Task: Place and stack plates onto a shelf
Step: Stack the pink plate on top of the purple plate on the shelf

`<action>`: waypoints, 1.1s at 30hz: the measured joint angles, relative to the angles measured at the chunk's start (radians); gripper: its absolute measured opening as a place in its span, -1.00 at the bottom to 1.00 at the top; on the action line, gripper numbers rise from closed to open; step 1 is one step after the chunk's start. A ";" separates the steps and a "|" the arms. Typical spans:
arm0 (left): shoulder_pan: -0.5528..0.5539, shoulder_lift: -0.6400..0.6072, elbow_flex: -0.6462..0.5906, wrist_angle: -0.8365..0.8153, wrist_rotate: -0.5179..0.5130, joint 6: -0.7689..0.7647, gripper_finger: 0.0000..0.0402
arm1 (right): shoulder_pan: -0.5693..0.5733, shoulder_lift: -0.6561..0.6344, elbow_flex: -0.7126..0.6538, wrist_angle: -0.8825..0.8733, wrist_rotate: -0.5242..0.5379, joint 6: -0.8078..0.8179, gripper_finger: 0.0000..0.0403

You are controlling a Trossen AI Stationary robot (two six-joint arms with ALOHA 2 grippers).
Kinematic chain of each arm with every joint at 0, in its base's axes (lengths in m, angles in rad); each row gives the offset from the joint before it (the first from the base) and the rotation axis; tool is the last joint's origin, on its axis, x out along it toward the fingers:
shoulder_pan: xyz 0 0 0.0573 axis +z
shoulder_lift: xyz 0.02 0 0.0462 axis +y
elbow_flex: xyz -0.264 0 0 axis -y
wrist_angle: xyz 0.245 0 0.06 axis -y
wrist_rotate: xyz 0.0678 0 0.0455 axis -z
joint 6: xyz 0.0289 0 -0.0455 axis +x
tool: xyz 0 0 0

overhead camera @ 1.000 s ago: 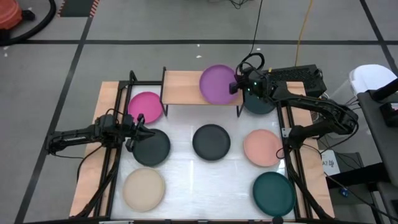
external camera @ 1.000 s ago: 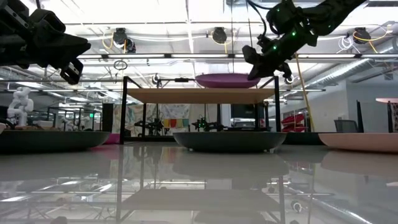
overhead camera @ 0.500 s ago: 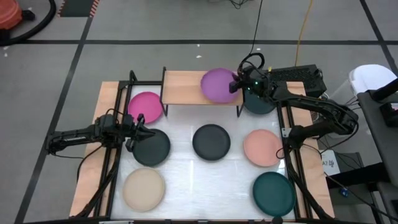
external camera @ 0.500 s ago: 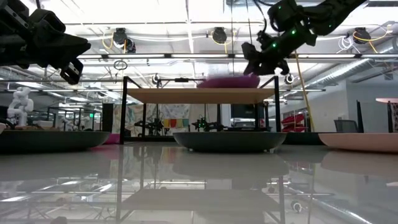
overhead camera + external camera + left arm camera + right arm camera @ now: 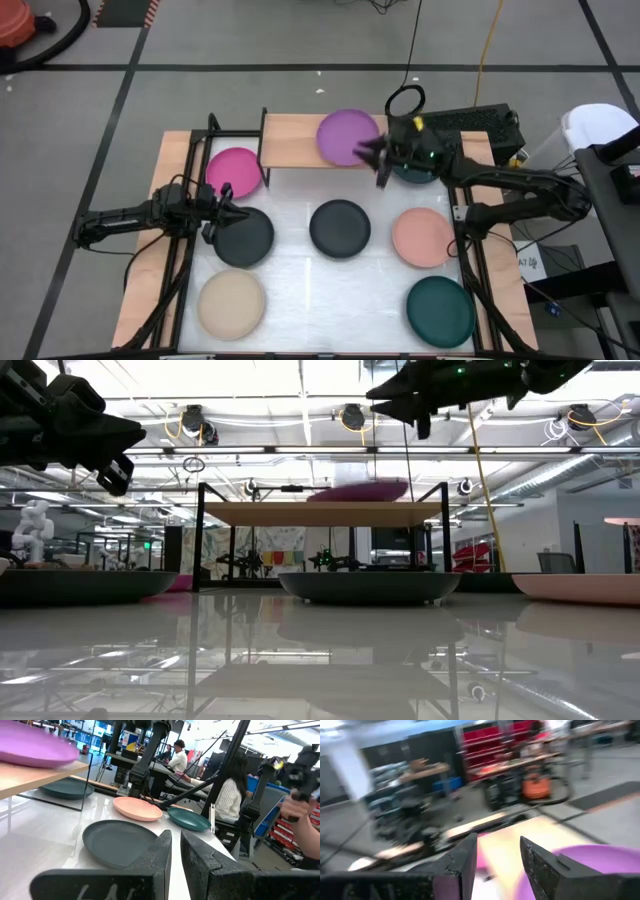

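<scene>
The purple plate (image 5: 347,136) lies tilted on the right part of the shelf (image 5: 292,140), and shows in the low view as well (image 5: 365,491). My right gripper (image 5: 374,161) (image 5: 405,398) stands open just off the plate's near right rim, high above the shelf, touching nothing. In its wrist view the plate (image 5: 592,865) lies beyond the spread fingers (image 5: 496,865). My left gripper (image 5: 224,205) waits shut and empty at the table's left, between the hot pink plate (image 5: 235,172) and a black plate (image 5: 243,237).
On the white table lie a second black plate (image 5: 340,228), a salmon plate (image 5: 422,237), a beige plate (image 5: 232,303) and a teal plate (image 5: 440,310). Another teal plate (image 5: 418,170) lies partly under my right arm. People sit in the room beyond (image 5: 227,795).
My right gripper has opened and let go of the purple plate, which has dropped the short way onto the shelf top and is still tilted there. The gripper has then risen and drawn back toward the table's near edge.
</scene>
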 joint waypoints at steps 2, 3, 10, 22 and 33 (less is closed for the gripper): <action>0.000 0.000 0.000 0.000 0.000 -0.021 -0.78 | 0.044 0.017 -0.039 0.056 -0.002 0.002 -0.35; 0.000 0.000 0.000 0.000 0.000 -0.025 -0.78 | 0.063 0.029 -0.059 0.089 -0.002 0.005 -0.35; 0.000 0.000 0.000 0.000 0.000 -0.020 -0.78 | 0.176 0.098 -0.174 0.335 0.001 0.035 -0.35; 0.000 0.000 0.000 0.005 0.000 -0.027 -0.78 | 0.322 0.144 -0.213 0.449 0.010 0.025 -0.36; 0.000 0.000 -0.001 0.098 -0.002 -0.149 -0.78 | 0.360 0.149 -0.213 0.479 0.162 -0.057 -0.36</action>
